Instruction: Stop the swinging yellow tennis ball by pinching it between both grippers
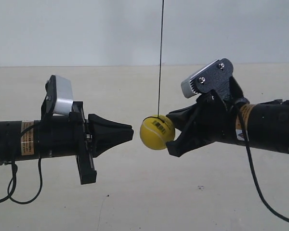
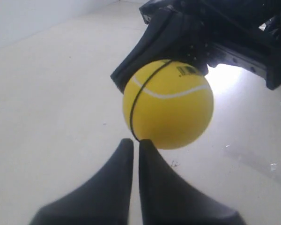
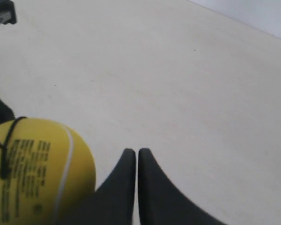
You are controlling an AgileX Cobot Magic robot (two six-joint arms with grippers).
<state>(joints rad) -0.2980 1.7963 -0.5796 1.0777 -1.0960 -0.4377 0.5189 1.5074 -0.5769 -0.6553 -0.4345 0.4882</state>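
The yellow tennis ball [image 1: 157, 133] hangs on a thin dark string [image 1: 161, 57] between the two arms, with its barcode label on top. The arm at the exterior view's left carries my left gripper [image 1: 131, 131], shut, its tip a small gap short of the ball. In the left wrist view the ball [image 2: 167, 104] fills the space just past the shut left gripper [image 2: 136, 140]. My right gripper [image 1: 176, 130] overlaps the ball's other side. In the right wrist view the ball [image 3: 37, 171] lies beside the shut right gripper [image 3: 133, 151], not in front of its tips.
A pale beige floor [image 1: 144, 192] lies under both arms and a plain white wall [image 1: 86, 29] stands behind. Black cables [image 1: 260, 192] hang from the arm at the exterior view's right, and more cable [image 1: 19, 192] loops under the other arm.
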